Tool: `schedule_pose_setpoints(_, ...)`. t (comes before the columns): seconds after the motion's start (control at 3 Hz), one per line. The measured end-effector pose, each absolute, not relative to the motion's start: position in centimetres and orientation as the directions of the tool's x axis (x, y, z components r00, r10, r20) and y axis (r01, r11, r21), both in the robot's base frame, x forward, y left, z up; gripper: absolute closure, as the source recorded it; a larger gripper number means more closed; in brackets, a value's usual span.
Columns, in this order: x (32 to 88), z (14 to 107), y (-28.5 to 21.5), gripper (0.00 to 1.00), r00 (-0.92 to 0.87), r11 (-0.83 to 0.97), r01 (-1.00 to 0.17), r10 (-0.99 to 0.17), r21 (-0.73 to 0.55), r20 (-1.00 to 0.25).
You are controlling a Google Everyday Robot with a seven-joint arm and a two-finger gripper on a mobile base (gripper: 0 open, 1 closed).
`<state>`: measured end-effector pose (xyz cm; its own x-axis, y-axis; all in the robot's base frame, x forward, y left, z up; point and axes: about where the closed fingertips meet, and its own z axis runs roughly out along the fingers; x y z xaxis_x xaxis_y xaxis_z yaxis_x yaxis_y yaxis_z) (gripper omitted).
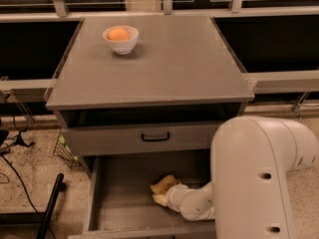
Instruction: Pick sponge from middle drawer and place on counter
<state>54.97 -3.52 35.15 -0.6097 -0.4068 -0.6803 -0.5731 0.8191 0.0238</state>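
Note:
The middle drawer (119,205) is pulled open at the bottom of the camera view, showing a bare grey floor. The pale yellow sponge (166,182) lies in it, right of centre. My gripper (160,194) is down inside the drawer at the sponge, at the end of the white wrist (187,203) reaching in from the right. The sponge is against the gripper's tip and partly hidden by it. The grey counter (169,63) is the cabinet's top slab above.
A white bowl (120,39) holding an orange ball sits at the counter's back left. A shut drawer front with a black handle (155,136) overhangs the open drawer. My bulky white arm (259,183) fills the lower right. A black pole (50,208) and cables lie on the floor at left.

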Motion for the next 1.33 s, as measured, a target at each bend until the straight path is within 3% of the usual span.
schedule_pose_setpoints(0.33, 54.9, 36.0, -3.4, 1.00, -0.584, 0.788, -0.615, -0.429, 0.031, -0.689)
schedule_pose_setpoints(0.67, 58.5, 40.6, -1.7, 1.00, -0.565, 0.765, -0.627, -0.319, 0.145, -0.761)
schedule_pose_setpoints(1.33, 63.2, 44.2, -4.3, 1.00, -0.491, 0.754, -0.642, -0.262, 0.141, -0.831)
